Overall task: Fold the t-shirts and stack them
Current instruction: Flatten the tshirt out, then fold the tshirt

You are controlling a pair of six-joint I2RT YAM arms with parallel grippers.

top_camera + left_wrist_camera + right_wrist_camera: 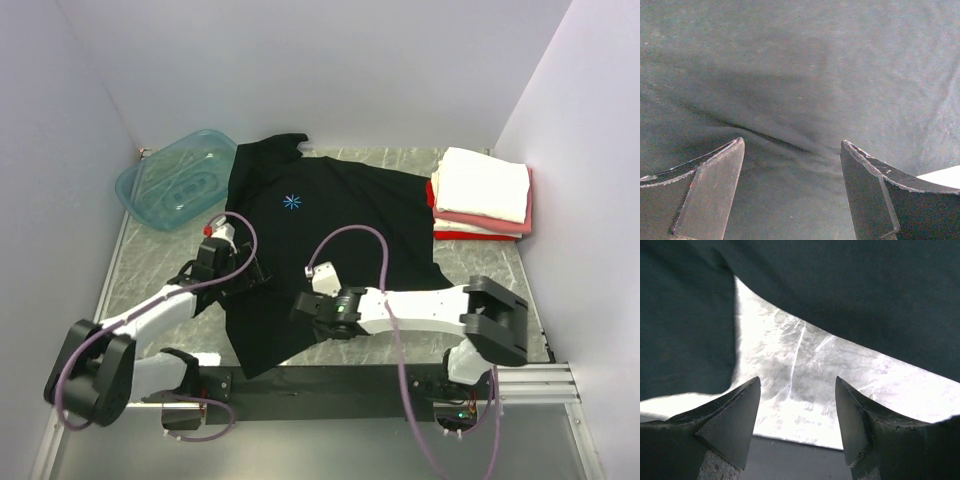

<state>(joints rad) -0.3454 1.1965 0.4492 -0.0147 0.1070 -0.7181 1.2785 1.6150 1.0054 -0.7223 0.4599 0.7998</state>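
1. The black t-shirt (330, 240) lies spread on the tabletop (480, 262), with a small blue starburst mark (291, 202) on its chest, beyond both end effectors.
2. The left end effector (792, 142) hangs low over the shirt's left edge. Its fingers are spread, with only creased black cloth between them.
3. The right end effector (797, 380) sits at the shirt's near hem. Its fingers are spread and hold nothing. Below it lies bare marbled tabletop, with black cloth ahead and to its left.
4. A folded stack (482, 192), white over pink over red, rests well to the right of the right end effector, against the wall.
5. A teal plastic tub (175, 180) stands beyond the left end effector, just beside the shirt's shoulder.
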